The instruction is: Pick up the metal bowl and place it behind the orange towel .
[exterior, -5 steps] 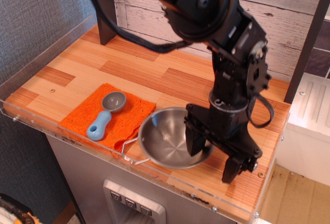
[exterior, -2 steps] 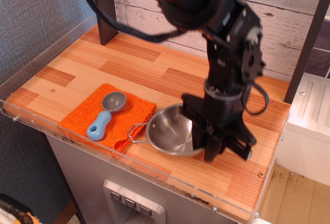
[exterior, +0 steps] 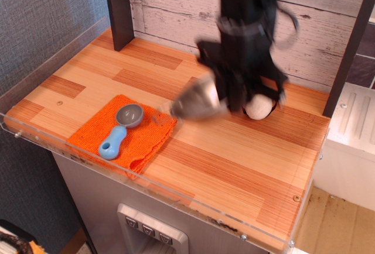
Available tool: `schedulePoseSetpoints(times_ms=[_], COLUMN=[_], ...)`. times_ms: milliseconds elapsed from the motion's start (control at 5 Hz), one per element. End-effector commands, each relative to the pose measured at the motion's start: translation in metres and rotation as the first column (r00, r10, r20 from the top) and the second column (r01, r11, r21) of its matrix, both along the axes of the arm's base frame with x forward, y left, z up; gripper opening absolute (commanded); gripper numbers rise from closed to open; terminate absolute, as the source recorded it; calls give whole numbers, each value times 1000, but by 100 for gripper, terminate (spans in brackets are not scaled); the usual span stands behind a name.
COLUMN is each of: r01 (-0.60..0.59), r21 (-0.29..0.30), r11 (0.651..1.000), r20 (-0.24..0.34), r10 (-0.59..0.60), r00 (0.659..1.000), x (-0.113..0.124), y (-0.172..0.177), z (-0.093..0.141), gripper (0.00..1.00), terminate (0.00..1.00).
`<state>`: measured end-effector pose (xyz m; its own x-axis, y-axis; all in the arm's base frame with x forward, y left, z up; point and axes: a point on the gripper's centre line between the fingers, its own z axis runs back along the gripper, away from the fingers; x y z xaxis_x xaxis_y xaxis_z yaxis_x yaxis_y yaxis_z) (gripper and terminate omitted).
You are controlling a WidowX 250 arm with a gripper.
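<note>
The end effector [exterior: 234, 93] grips the metal bowl [exterior: 196, 102], tilted and blurred, above the tabletop [exterior: 234, 160] just right of the orange towel [exterior: 137, 137], which carries a blue-handled scoop [exterior: 120, 128].

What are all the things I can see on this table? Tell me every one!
metal bowl: one, shiny silver, tilted and blurred, lifted above the table in the gripper.
orange towel: one, bright orange, front left of the table.
scoop: one, grey cup with a blue handle, lying on the towel.
round thing: one, whitish, on the table behind the arm; too blurred to name.
table: one, striped wood, clear plastic rim.
gripper: one, black, blurred, holding the bowl.
</note>
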<state>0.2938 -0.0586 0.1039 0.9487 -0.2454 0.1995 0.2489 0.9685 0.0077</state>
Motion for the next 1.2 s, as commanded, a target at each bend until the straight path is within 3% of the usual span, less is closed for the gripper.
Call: schedulePoseSetpoints(times_ms=[0, 400, 800, 1000], r01=[-191, -268, -306, -307], r21=[5, 48, 87, 79], r11=[982, 962, 948, 949], r20=[52, 1, -5, -38], r10=[190, 268, 307, 310], r00=[980, 963, 952, 950], x=[36, 58, 80, 79], y=[87, 126, 149, 155], z=[20, -14, -36, -45], gripper=[0, 0, 0, 0], terminate=[0, 0, 0, 0])
